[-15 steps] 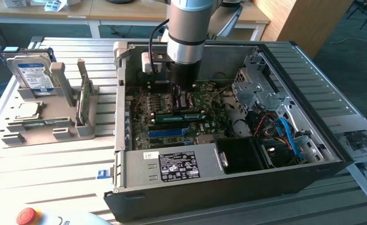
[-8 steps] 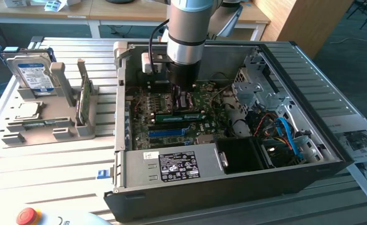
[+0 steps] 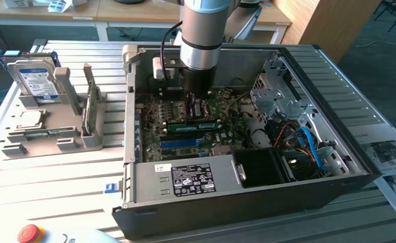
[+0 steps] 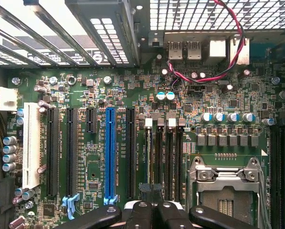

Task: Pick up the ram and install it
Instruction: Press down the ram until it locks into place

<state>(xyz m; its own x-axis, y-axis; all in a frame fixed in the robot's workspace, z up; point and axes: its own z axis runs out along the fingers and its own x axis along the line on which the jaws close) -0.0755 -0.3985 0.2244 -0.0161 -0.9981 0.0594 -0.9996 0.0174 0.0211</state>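
At the exterior view's far left, a red button (image 3: 30,233) sits at the near edge of the slatted table (image 3: 49,177). Behind it is a grey holder (image 3: 93,139). A hard drive (image 3: 32,76) stands upright at its back, a square chip (image 3: 26,119) lies flat in front of that, and a green card (image 3: 88,106) stands on edge at its right end.

Just beside the holder is the open case (image 3: 127,152), lying on its side with the board (image 3: 215,109) facing up. The arm (image 3: 203,30) comes straight down into the case. The gripper (image 3: 196,103) is low over the middle of the board, its jaws drawn together.

The ram (image 3: 194,123) is a long green strip lying crosswise on the board, just in front of the gripper's tip. It sits among the memory slots, above the blue slot (image 3: 177,143). The fingers are not pinching it, and I cannot tell whether it is fully seated.

A power supply (image 3: 184,179) with a label fills the near side of the case. Further right are a metal drive cage (image 3: 278,96) and blue cables (image 3: 309,144). Printed sheets (image 3: 393,154) lie on the table outside.

In the wrist view, the closed fingers (image 4: 140,212) of the gripper (image 4: 150,206) hang over the memory slots (image 4: 168,157). These lie between the blue slot (image 4: 109,152) and the socket (image 4: 223,191). A red-and-black wire (image 4: 228,52) loops near the rear ports.
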